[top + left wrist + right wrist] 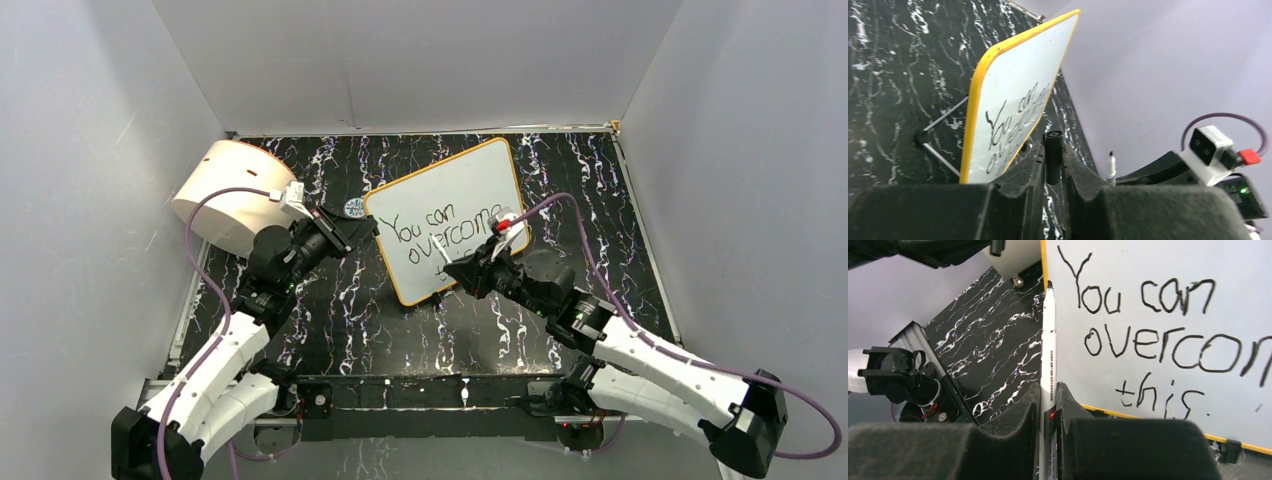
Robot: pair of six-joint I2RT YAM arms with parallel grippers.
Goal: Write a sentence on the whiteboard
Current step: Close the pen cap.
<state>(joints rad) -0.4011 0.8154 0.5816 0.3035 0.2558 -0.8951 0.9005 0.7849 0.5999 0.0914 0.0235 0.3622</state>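
Observation:
The whiteboard [470, 175] stands tilted on the dark marbled table, with its orange-yellow rim facing me. The sentence [440, 235] reads "You can overcome this" [1148, 340] in black, on three lines. My right gripper [1049, 387] is shut on a white marker [1049, 340]. The marker's black tip sits over the board, in front of the lettering. My left gripper [1053, 145] is shut on the marker's black cap [1053, 155], just left of the board [1018, 75]. From above, the right gripper [450, 268] is at the board's lower edge and the left gripper [365, 228] at its left edge.
A big cream cylinder [230, 190] lies at the back left, behind my left arm. A wire stand [940, 135] props the board from behind, and a black clip foot [1230, 450] sits under its lower rim. White walls close in the table on three sides.

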